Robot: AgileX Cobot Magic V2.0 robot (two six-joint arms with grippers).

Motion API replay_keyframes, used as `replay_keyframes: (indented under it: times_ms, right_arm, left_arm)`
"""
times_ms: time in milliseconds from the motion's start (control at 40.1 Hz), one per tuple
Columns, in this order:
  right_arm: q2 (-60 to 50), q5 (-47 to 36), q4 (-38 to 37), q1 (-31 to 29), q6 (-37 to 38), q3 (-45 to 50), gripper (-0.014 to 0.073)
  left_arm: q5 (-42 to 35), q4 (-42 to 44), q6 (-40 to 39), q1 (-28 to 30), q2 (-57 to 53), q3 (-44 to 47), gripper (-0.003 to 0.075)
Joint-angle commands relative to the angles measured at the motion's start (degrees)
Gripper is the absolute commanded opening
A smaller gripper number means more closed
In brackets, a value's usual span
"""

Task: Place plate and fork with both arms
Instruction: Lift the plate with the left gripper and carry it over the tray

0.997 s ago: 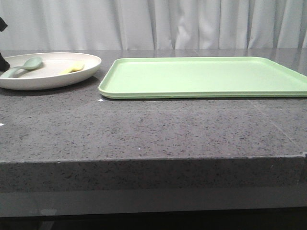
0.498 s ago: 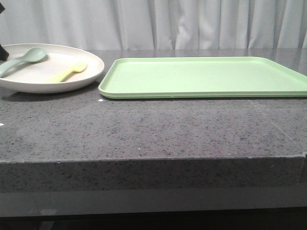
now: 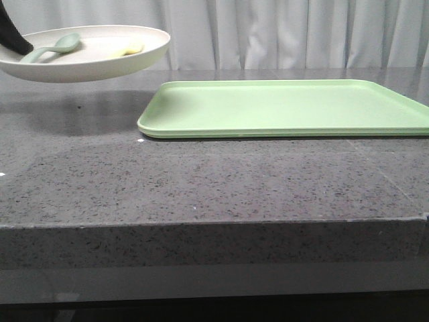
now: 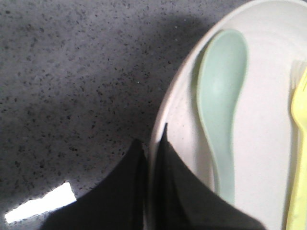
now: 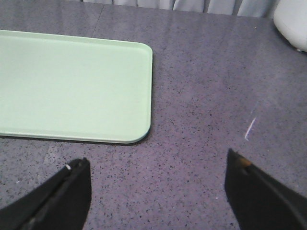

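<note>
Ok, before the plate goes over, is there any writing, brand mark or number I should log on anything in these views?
None can be read.
The plate, the spoon and the fork are plain.
The tray carries no label or mark.
The table shows only speckled stone; the white strip on it looks blank.

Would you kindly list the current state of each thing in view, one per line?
plate: lifted clear of the table, roughly level, gripped at its rim.
fork: lying in the plate.
spoon: lying in the plate beside the fork.
tray: flat on the table, nothing on it.
left hand: shut on the plate's rim.
right hand: open, holding nothing, over the table near the tray's corner.
</note>
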Motion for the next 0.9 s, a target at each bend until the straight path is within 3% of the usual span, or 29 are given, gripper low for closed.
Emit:
replay_keyframes:
  times_ms: [0, 523, 872]
  right_arm:
    - [0.7, -4.2, -0.7, 0.1, -0.1, -2.0, 0.0593]
    - [0.7, -4.3, -0.7, 0.1, -0.1, -2.0, 0.0593]
    - [0.7, -4.2, -0.7, 0.1, -0.1, -2.0, 0.0593]
  left_arm:
    - [1.2, -5.2, -2.1, -1.7, -4.0, -1.9, -0.0018]
    - [-10.9, -5.0, -10.3, -14.8, -4.0, -1.9, -0.0018]
    - [-19.6, 2.4, -21.1, -25.5, -3.3, -1.9, -0.0018]
